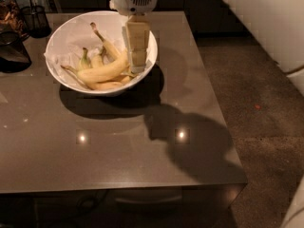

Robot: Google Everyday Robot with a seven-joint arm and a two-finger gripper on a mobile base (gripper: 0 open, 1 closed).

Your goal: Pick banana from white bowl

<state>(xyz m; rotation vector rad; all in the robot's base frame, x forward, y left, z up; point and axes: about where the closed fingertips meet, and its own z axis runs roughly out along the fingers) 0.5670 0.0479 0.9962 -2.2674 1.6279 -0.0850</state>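
The gripper (138, 66) hangs above the white bowl (71, 32); the banana (104, 71) lies with its right end at the gripper's tip. Spread or closed: cannot tell.

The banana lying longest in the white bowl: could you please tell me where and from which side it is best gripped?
Grip the banana at its thick middle, coming straight down and closing across its width. It lies on top of the smaller bananas, running left to right in the white bowl, so its top and sides look free there. The gripper hangs over its right end, so a small shift left would likely help.
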